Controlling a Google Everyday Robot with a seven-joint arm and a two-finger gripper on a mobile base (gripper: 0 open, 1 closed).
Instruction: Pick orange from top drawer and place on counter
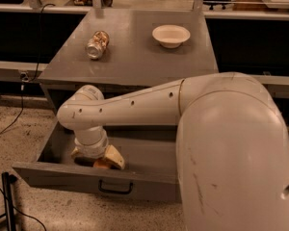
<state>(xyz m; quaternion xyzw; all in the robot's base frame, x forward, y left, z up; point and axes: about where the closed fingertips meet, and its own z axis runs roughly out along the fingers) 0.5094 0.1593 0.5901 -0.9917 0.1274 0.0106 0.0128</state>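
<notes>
The top drawer is pulled out below the counter. My arm reaches down into its left part. At the drawer's front left lies the orange, its lower part hidden behind the front panel. My gripper is down over it, open, with one cream finger to the right of the fruit and the other to its left. Whether the fingers touch the orange cannot be made out.
A silvery-gold can lies on its side at the counter's left. A white bowl stands at the back right. My large white arm body fills the right foreground. Cables lie on the speckled floor at left.
</notes>
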